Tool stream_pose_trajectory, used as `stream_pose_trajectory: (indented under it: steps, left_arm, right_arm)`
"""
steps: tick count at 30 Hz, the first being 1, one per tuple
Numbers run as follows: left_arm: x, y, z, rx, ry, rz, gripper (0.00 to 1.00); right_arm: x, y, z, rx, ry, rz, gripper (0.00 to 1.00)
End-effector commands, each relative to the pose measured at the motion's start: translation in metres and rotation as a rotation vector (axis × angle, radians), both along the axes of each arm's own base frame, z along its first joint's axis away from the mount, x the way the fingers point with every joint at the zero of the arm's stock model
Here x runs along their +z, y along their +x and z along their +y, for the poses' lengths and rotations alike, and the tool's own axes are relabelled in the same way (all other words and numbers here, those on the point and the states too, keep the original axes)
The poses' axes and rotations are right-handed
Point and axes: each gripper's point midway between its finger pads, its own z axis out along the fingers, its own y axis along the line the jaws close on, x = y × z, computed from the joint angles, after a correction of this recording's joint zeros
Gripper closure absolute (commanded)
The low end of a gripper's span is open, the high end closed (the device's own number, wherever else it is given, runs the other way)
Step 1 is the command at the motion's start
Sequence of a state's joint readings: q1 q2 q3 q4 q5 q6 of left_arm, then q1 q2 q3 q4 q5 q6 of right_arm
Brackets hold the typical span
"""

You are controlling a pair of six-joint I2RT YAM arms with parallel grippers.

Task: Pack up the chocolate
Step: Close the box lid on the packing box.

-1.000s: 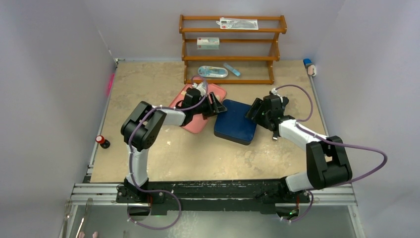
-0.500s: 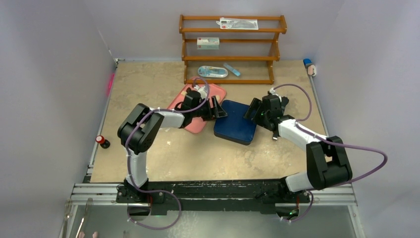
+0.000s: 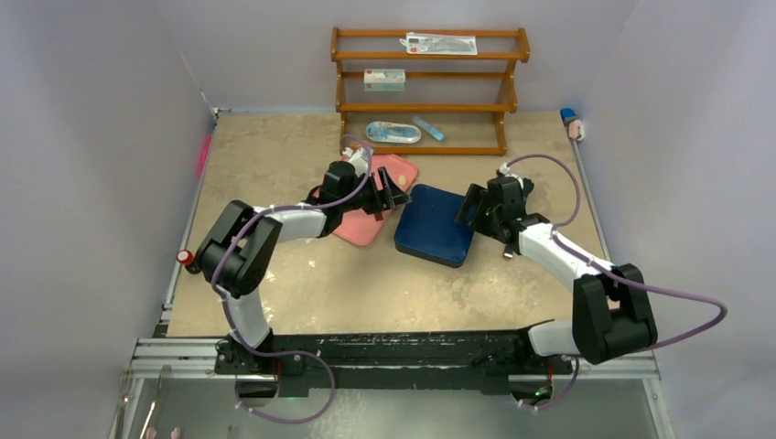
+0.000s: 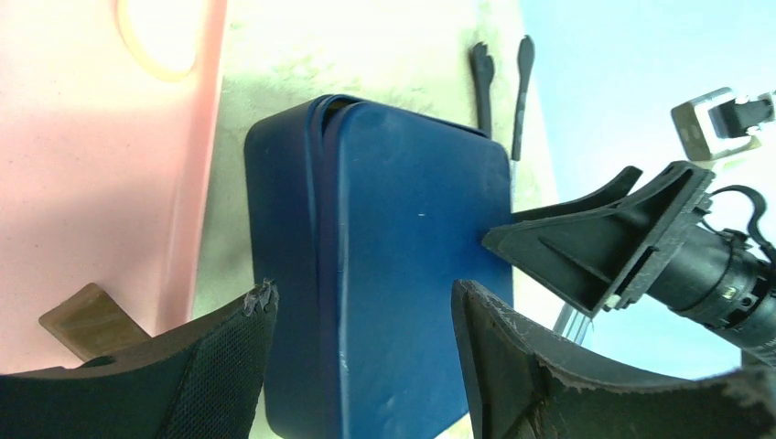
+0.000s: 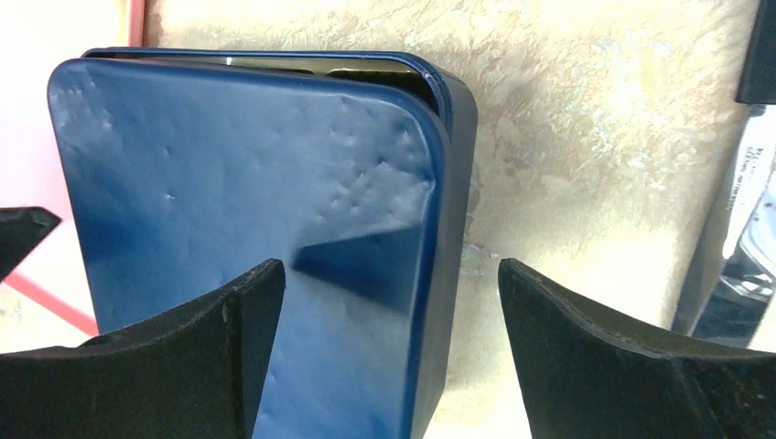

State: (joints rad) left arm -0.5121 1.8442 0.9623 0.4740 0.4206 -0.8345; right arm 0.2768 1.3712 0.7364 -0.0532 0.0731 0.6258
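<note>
Chocolate shows only as a brown square (image 4: 91, 320) and a cream round (image 4: 160, 32), both loose on the pink tray (image 4: 101, 183). The left gripper (image 4: 361, 302) stands open and empty at the ten-o'clock corner of the blue box (image 5: 455, 229). The right gripper (image 5: 392, 274), jaws wide, hovers at its two o'clock. The lid (image 5: 247, 183) lies on the box slightly askew, so packing looks nearly done, unless those two pieces belong inside. The tray lies at the box's nine o'clock on the surface (image 5: 595, 137). Labels on the shelf (image 3: 428, 108) at twelve are too small to read.
</note>
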Motion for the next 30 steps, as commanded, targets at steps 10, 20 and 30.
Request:
stream_pose_trajectory:
  steps: [10,20,30]
  left_arm:
    - [0.036,-0.001,0.018,0.078,-0.040,-0.089,0.33]
    - [0.007,-0.001,0.038,0.180,0.029,-0.010,0.41]
    - [-0.008,0.010,0.046,0.214,0.142,0.036,0.75]
  right_arm:
    - [0.050,-0.005,-0.020,-0.058,-0.060,-0.105,0.12]
    - [0.050,-0.024,-0.058,-0.217,-0.185,-0.062,0.35]
    - [0.018,-0.021,-0.052,-0.204,-0.198,0.041,0.74]
